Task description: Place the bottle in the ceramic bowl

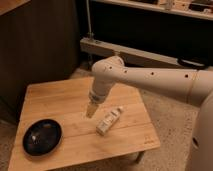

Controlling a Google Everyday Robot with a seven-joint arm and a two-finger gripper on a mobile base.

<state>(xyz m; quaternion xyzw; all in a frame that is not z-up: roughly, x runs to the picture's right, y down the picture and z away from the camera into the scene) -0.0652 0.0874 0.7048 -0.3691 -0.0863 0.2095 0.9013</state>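
The small white bottle (109,121) lies on its side on the wooden table (75,95), right of centre. The glossy black ceramic bowl (42,136) sits near the table's front left corner, with nothing in it. My gripper (91,111) hangs from the white arm just left of the bottle and well above the tabletop. It is not touching the bottle. The bowl is well to the left of the gripper.
The white arm (150,80) reaches in from the right over the table. A metal rail and dark shelving (130,50) stand behind the table. A dark wooden wall (35,45) is at the back left. Speckled floor lies to the right.
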